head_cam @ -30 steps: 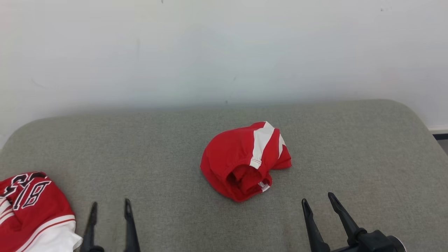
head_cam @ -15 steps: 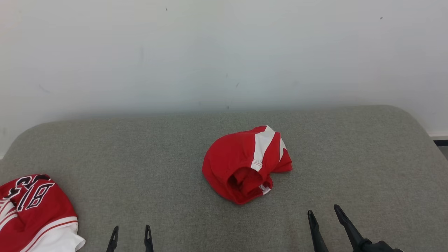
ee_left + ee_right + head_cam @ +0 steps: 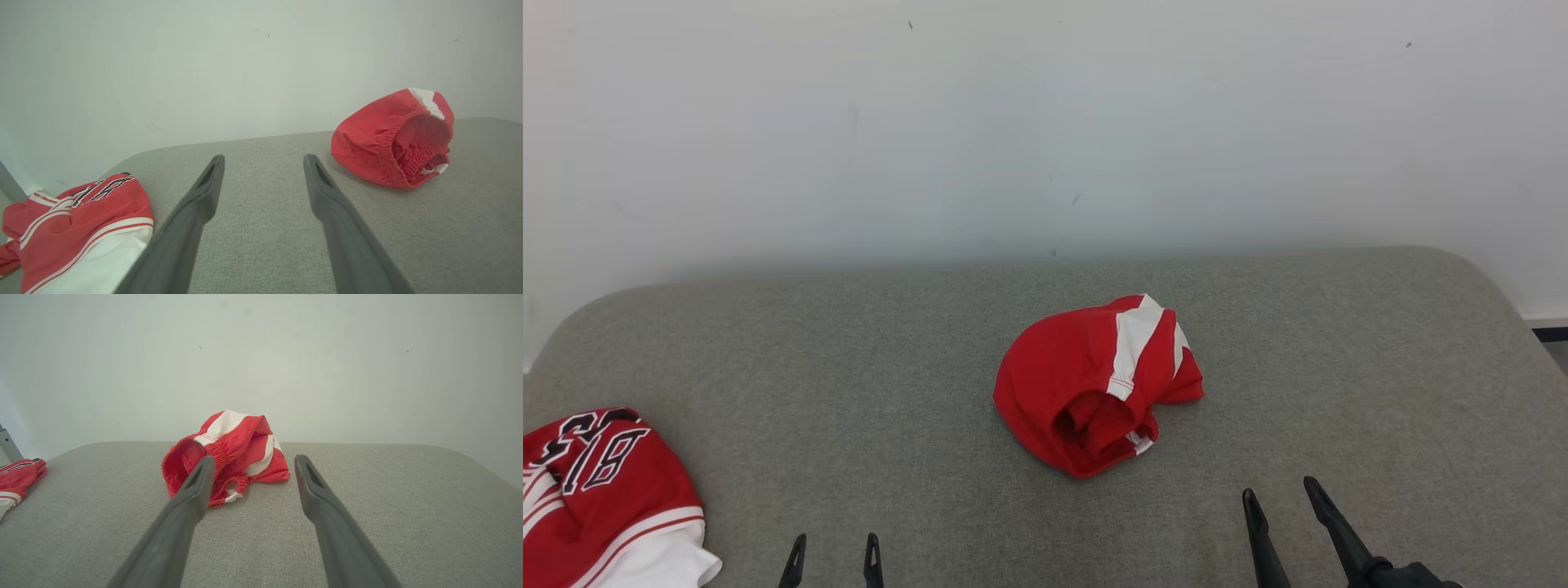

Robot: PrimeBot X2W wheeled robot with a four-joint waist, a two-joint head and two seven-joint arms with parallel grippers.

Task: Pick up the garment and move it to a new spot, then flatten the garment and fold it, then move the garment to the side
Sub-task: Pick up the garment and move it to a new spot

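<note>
Left wrist view bares garment point(image 3: 367, 143) waistband opening; left claw point(image 3: 263, 159), right claw point(image 3: 254, 459) wide, empty

Soft, even light is falling from overhead, keeping the scene bright and matte. The plain white wall point(image 3: 1045, 122) is shading gently, dimming toward its corners. The crumpled red garment with white stripes point(image 3: 1086, 376) is casting only a faint, diffuse shadow that is hugging its base on the grey woven fabric surface point(image 3: 849, 367). Head view detail is reading crisp. In the wrist views the wide lens is bowing the surface's far edge, and the long dark fingers point(image 3: 192, 220) of the left gripper point(image 3: 263, 157) and the right gripper point(image 3: 254, 458) are blurring toward the bottom edge.
</note>
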